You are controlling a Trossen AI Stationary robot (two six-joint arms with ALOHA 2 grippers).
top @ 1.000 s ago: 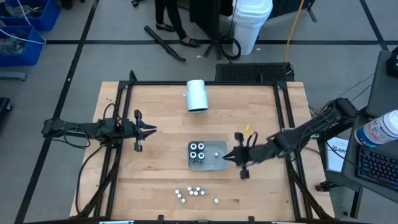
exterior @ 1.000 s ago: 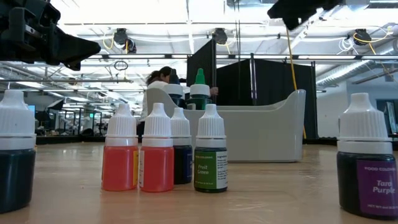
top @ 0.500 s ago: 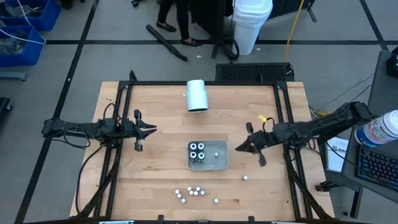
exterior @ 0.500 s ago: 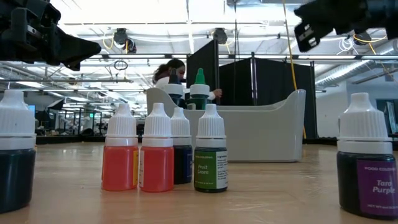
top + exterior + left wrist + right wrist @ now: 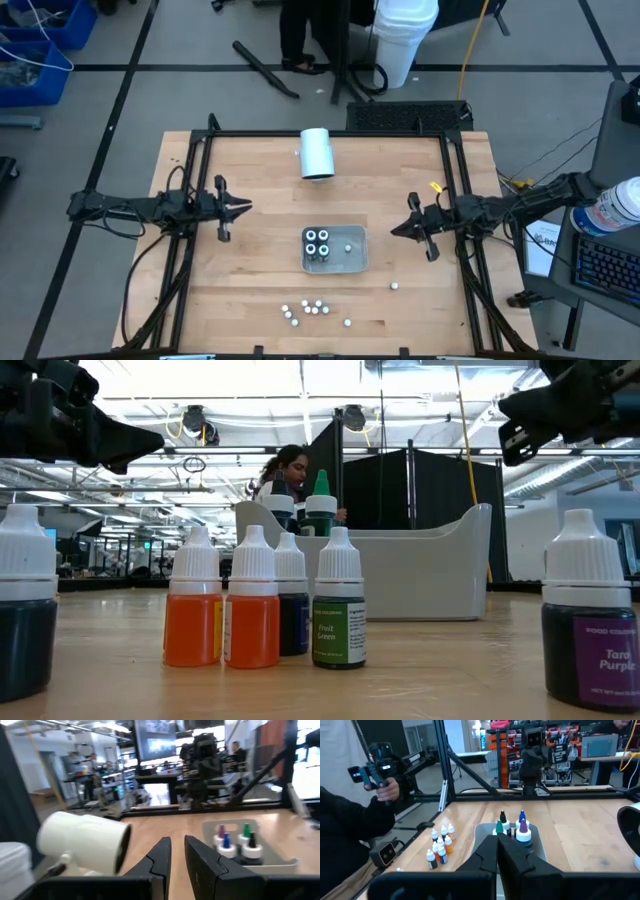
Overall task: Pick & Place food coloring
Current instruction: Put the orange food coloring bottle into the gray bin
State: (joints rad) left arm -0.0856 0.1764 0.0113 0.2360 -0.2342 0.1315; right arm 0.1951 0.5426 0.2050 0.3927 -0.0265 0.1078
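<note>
Wooden planks make up the desk [image 5: 260, 200], framed by black rails, with a grey tray [image 5: 352, 262] near its middle and a white cylinder [image 5: 317, 153] lying at the far side. Four larger food coloring bottles [image 5: 316, 242] with colored tips stand in the tray's left half, and tiny white-capped ones stand loose in a cluster [image 5: 306, 311] at the near edge, with one lone bottle [image 5: 394, 285] further right. From above only caps show; the low view reveals orange, dark and green bodies [image 5: 265, 615] and a purple-labelled bottle [image 5: 588, 620]. The right end effector [image 5: 395, 229], fingers closed and empty, hovers right of the tray, apart from every bottle. The left end effector [image 5: 246, 209] waits left of the tray, fingers slightly parted, holding nothing.
</note>
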